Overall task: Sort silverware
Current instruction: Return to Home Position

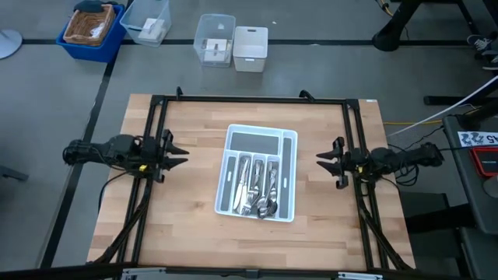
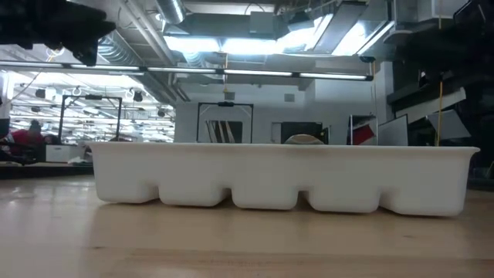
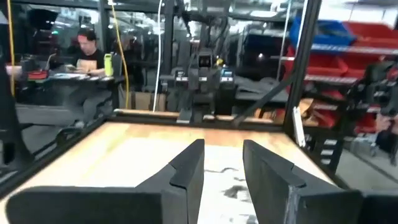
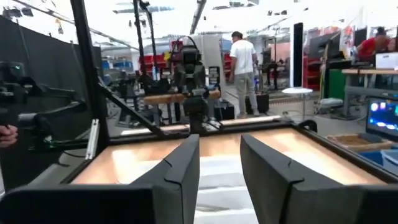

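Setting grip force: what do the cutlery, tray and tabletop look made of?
The silverware looks like polished metal, with bright glints. The tray seems to be moulded white plastic, matte, with rounded corners. The tabletop appears to be light wood, with plank seams showing.

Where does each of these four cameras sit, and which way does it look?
High view: overhead, looking straight down on the white tray of silverware; left gripper and right gripper flank it, open.
Low view: tabletop height, facing the tray's wall; dark arm part at top.
Left wrist view: on the left arm, looking past its fingers toward the right arm.
Right wrist view: mirrored, fingers toward the left arm.
Shared: wrist views face each other across the tray.
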Controlling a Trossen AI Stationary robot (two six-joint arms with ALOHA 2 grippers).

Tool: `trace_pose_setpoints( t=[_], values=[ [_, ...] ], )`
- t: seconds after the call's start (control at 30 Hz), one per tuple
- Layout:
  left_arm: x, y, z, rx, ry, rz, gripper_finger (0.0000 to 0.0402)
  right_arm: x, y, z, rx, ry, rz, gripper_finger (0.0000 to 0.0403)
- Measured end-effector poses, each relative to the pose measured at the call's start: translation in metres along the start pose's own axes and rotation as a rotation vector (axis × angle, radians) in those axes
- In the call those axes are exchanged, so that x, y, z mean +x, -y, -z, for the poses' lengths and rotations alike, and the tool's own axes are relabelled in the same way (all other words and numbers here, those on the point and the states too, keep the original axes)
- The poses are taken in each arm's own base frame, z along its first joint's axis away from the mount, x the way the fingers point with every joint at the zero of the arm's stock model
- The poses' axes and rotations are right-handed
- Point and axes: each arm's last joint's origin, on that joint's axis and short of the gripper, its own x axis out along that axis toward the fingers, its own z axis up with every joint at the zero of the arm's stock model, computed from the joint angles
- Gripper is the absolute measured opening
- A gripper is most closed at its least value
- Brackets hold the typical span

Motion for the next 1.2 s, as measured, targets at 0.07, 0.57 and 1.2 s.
trace_pose_setpoints(
  t=[0.07,0.57,1.2],
  values=[
    [0.0,-0.001,0.001,0.014,-0.014,-0.005,0.01,0.001,0.003,0.002,-0.006,-0.023,-0.005,0.012],
    [0.011,-0.001,0.047,0.03,-0.132,0.007,0.01,0.002,0.013,0.016,0.113,-0.166,-0.07,0.012],
    [0.014,-0.002,0.052,0.105,-0.061,0.017,0.01,0.002,0.013,0.017,0.029,-0.173,-0.072,0.012]
  ],
)
